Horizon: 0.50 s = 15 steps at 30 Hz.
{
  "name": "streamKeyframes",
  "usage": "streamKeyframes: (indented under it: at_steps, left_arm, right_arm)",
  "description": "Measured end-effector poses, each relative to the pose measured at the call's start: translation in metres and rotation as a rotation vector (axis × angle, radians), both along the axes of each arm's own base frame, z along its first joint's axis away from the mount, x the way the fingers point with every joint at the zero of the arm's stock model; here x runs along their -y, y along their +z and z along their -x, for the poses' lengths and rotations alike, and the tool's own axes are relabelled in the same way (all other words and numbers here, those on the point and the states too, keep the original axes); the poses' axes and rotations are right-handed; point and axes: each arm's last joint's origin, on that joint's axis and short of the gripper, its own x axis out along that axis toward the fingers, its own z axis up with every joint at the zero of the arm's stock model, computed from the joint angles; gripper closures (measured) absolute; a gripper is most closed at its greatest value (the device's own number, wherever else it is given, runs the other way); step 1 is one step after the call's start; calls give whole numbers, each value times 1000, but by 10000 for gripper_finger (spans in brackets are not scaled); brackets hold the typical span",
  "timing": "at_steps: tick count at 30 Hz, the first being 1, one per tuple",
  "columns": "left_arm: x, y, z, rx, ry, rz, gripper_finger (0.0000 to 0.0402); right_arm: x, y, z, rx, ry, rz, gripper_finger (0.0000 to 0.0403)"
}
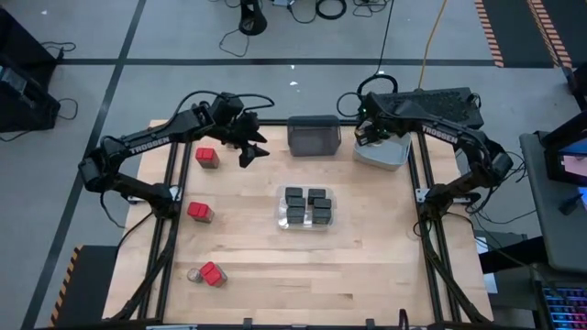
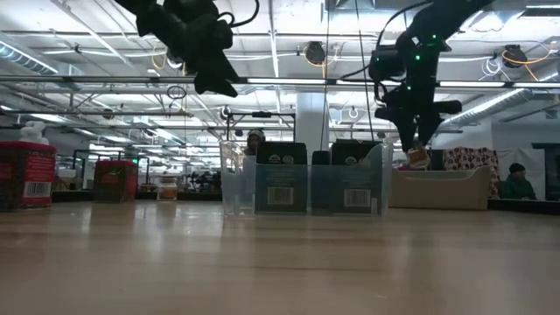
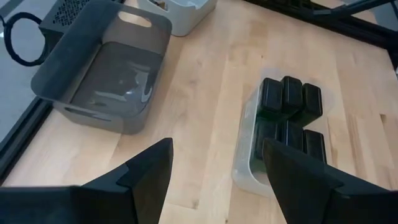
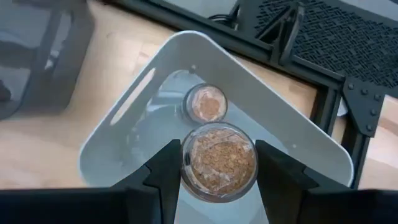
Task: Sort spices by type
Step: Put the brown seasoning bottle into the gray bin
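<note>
My right gripper (image 4: 217,155) is shut on a small round jar of tan spice (image 4: 217,163), over the light grey bin (image 1: 390,158) at the far right. Another such jar (image 4: 205,102) stands on that bin's floor. My left gripper (image 3: 214,149) hangs open and empty above the table's far left part (image 1: 249,148). A clear bin (image 1: 305,208) at the middle holds several black boxy spices (image 3: 289,102). Three red-topped spices (image 1: 207,158) (image 1: 200,213) (image 1: 213,274) and two round jars (image 1: 194,274) stand on the table at the left. My right gripper pinches the jar by its round side wall (image 4: 186,165) between its two fingers, one on each side. The fingers come from above, slanting down. The jar hangs top up, clear above the light grey bin's rim (image 2: 418,157).
An empty dark grey bin (image 1: 314,136) stands at the far middle, between the two grippers. Bare wood lies near the front and to the right of the clear bin. Black frame rails (image 1: 431,247) run along the table's left and right sides.
</note>
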Motion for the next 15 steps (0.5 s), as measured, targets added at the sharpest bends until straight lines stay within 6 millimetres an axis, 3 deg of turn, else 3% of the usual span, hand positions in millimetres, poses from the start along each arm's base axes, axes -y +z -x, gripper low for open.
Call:
streamKeyframes:
  at_steps: [15]
  left_arm:
    - [1, -2, 2, -24, 4, 21, 149]
  right_arm:
    - [3, -41, 13, -6, -257, 143, 244]
